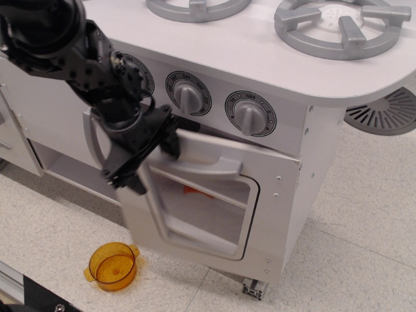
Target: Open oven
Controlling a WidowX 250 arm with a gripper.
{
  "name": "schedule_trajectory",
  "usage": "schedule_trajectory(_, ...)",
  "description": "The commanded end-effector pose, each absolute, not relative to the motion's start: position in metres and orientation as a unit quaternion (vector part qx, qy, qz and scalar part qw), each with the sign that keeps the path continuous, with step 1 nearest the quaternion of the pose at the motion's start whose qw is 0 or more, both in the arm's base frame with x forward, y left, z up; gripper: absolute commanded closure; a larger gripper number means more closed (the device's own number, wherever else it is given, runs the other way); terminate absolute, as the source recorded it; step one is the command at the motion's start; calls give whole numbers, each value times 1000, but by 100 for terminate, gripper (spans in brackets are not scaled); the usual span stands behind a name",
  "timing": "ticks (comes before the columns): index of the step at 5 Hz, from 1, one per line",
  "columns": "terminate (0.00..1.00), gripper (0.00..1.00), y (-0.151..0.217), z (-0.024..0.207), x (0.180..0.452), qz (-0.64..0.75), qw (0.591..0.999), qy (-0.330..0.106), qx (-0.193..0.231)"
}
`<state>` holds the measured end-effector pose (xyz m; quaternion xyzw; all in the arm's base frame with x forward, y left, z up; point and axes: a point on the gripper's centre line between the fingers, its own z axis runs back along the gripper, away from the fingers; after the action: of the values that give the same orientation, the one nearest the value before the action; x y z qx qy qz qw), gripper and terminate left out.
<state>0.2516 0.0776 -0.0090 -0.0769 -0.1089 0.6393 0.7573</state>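
The white toy oven (286, 188) has its door (195, 242) swung partly out at the left edge, blurred with motion. The door has a rounded clear window (205, 211) and a wide grey handle (205, 168). Two grey knobs (188, 94) (250, 114) show above it; a third is mostly hidden behind my arm. My black gripper (149, 159) sits at the door's upper left corner by the handle's left end. Its fingers are spread, one finger (170, 138) at the door's top edge, the other lower left. Something orange (192, 190) shows inside the oven.
An orange plastic pot (114, 265) lies on the floor below left of the door. A white cabinet door with a vertical grey handle (91, 133) is left of the oven. Grey burners (341, 26) sit on the stovetop. A grey slotted disc (389, 114) lies at the right.
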Motion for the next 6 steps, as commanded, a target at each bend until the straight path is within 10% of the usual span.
schedule_trajectory(1,0,0,89,31,223,597,796,-85,-47)
schedule_trajectory(3,0,0,99,74,234,475,866,-150,53)
schedule_trajectory(6,0,0,150,71,282,364,880,-298,64)
